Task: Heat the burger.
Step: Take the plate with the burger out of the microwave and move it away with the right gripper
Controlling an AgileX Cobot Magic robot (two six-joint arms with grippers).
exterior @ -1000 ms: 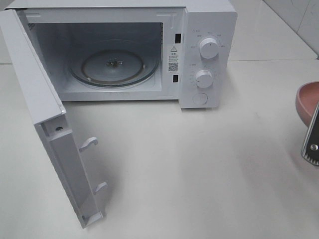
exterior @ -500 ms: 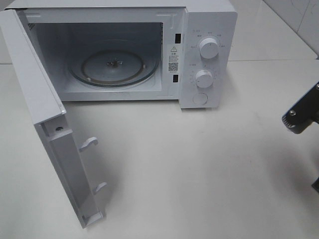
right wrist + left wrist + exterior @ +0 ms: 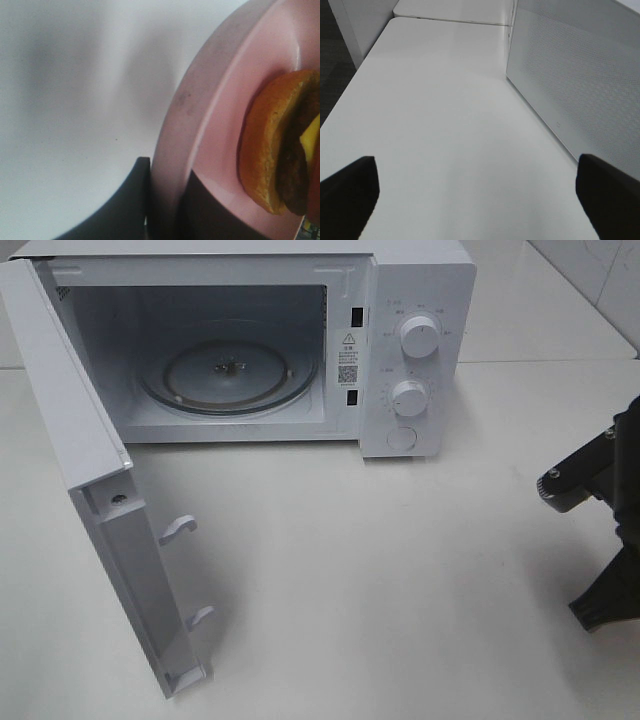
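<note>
The round burger (image 3: 272, 150) with its golden-brown bun, dark patty and a sliver of yellow cheese shows only in the right wrist view, at the right edge of the frame, sitting on a wide pink plate (image 3: 200, 125). The right gripper (image 3: 162, 200) is clamped on that plate's rim, one dark finger on each side of the edge, low in the frame. In the high view neither burger nor plate can be seen; only part of the black right arm (image 3: 600, 500) juts in at the right edge, well apart from the white microwave oven (image 3: 420, 350) at the top of the frame. Its hinged door (image 3: 100, 500) stands swung wide at the left, baring the glass turntable (image 3: 228, 375). The left gripper (image 3: 480, 195) has its jaws spread wide over the bare white table (image 3: 445, 100), holding nothing.

The plate appears to be in carriage toward the oven. Next, it should travel level through the opening and settle centred on the turntable.
</note>
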